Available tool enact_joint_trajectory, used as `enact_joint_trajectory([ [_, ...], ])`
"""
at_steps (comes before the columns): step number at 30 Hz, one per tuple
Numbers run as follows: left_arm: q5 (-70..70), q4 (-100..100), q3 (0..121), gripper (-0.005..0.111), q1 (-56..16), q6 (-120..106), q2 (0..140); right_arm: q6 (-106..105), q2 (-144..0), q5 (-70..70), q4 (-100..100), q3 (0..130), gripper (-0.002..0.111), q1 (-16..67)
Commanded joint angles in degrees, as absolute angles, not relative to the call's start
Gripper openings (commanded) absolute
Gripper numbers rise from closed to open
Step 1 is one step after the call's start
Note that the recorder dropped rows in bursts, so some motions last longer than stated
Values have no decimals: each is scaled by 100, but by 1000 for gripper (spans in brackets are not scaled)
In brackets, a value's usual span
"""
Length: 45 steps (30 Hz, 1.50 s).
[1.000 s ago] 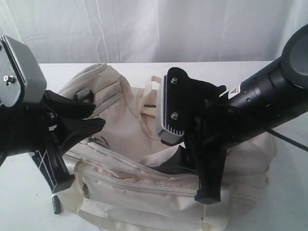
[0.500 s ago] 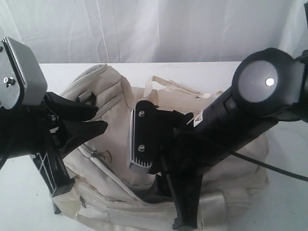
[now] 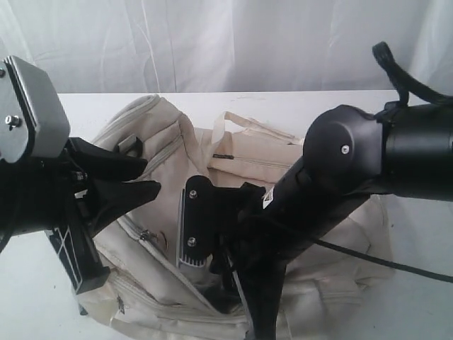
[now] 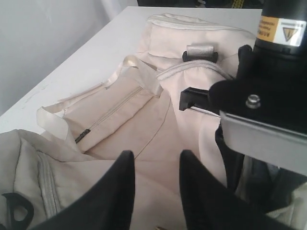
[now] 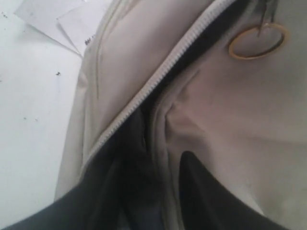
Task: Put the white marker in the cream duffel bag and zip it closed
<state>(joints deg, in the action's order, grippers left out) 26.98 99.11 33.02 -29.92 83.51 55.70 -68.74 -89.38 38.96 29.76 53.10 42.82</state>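
Backdrop: white curtain [image 3: 212,42] hangs behind a white table [image 3: 333,105].
Landmark: cream duffel bag [image 3: 163,142] lies on the table, top zip parted, interior dark.
Right gripper [image 5: 160,182]: reaches down into the bag's mouth. Dark fingers sit either side of a fold of the opening's edge; cannot tell whether they pinch it.
Left gripper [image 3: 148,178]: at the bag's left end, over the raised flap. Fingers stand moderately apart with cream fabric showing between them; cannot tell if any is gripped.
White marker: not made out in any view, so its place relative to either pincer cannot be told.
Near the opening: grey zipper teeth [image 5: 158,79] run along the bag's mouth, with a gold ring [image 5: 240,55] on the fabric just beside it.
On the bag: webbing handle [image 3: 233,120] lies across the far side.
Obstruction: right arm [image 3: 354,156] and its wrist camera block [image 3: 192,223] cover the middle of the bag in the exterior view.
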Motion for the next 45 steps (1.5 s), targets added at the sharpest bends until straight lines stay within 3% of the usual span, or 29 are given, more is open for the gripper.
enact_joint_trajectory([
  [1, 2743, 9995, 3281, 37, -2994, 8392, 5541, -6551, -8953, 3290, 2565, 5323, 19, 4290],
  [7, 2900, 9995, 3281, 37, -2994, 8403, 5541, -5707, -8961, 2517, 1650, 5323, 1, 4279],
  [17, 3300, 9995, 3281, 37, -2994, 8403, 5541, -5363, -8811, 2839, 1591, 5537, 0, 4279],
  [20, 3361, 9995, 3270, 37, -2994, 8403, 5541, -5385, -8744, 3272, 1576, 5542, 11, 4279],
  [25, 3350, 9995, 3272, 37, -2994, 8403, 5541, -5385, -8753, 3703, 1576, 5542, 45, 4279],
  [45, 3350, 9995, 3269, 37, -2994, 8413, 5541, -5824, -9449, 3637, 1592, 5542, 45, 4291],
])
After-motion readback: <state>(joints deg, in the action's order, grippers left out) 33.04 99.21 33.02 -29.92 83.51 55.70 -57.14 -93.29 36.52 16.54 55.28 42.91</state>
